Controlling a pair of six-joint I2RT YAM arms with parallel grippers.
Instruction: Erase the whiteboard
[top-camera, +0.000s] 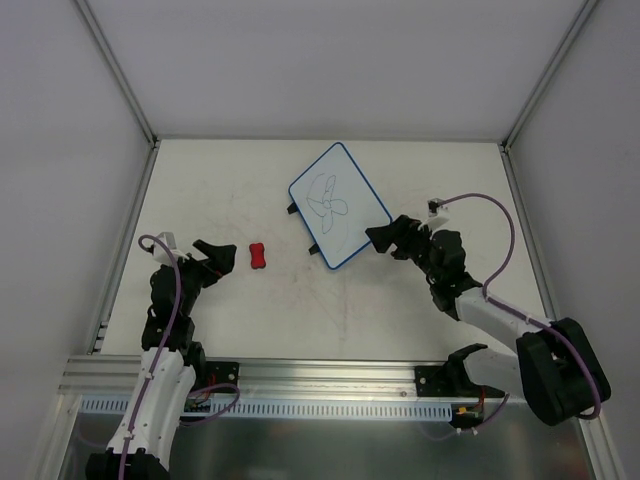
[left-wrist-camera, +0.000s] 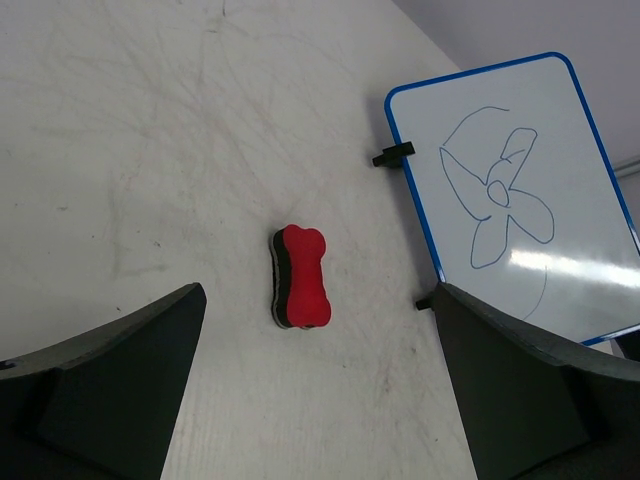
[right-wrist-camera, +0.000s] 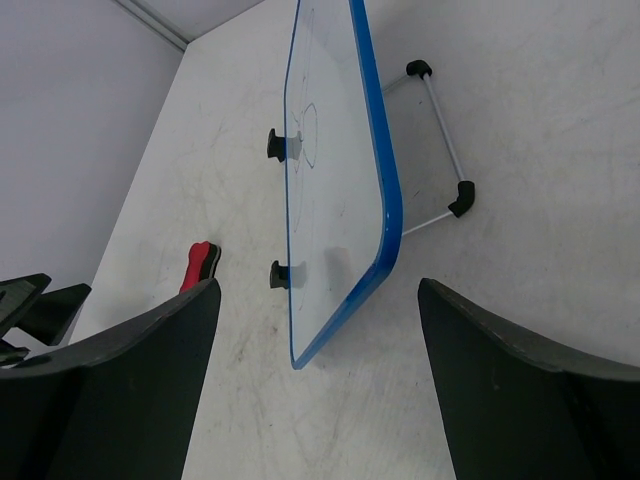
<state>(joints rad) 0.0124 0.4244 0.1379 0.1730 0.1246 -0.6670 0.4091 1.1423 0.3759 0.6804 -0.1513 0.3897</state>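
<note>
Top external view: whiteboard (top-camera: 338, 205) on the far right-centre of the pale, scuffed table (top-camera: 230, 180), turned on a diagonal. Thin blue rim, rounded corners, glossy white face. No letters on it, only a loose line drawing (top-camera: 328, 205) of looping petals, rather like a flower or a propeller. Small red eraser (top-camera: 258, 256) well to its left, bone-shaped.

Left wrist view: eraser (left-wrist-camera: 300, 277) lying flat, smooth red top over a dark, felt-like underside. Left gripper (left-wrist-camera: 318, 290) spread wide, dark matte fingers (left-wrist-camera: 130, 380) to either side of and short of the eraser, touching nothing. Two small black tabs (left-wrist-camera: 392, 156) on the board's (left-wrist-camera: 520, 190) nearer long edge.

Right wrist view: board (right-wrist-camera: 335, 180) seen almost edge-on, tilted up off the table on a thin metal wire stand (right-wrist-camera: 440, 140) with black end caps. Right gripper (right-wrist-camera: 320, 290) also wide apart, holding nothing, just beside the board's near corner; contact not clear from above (top-camera: 385, 235).
</note>
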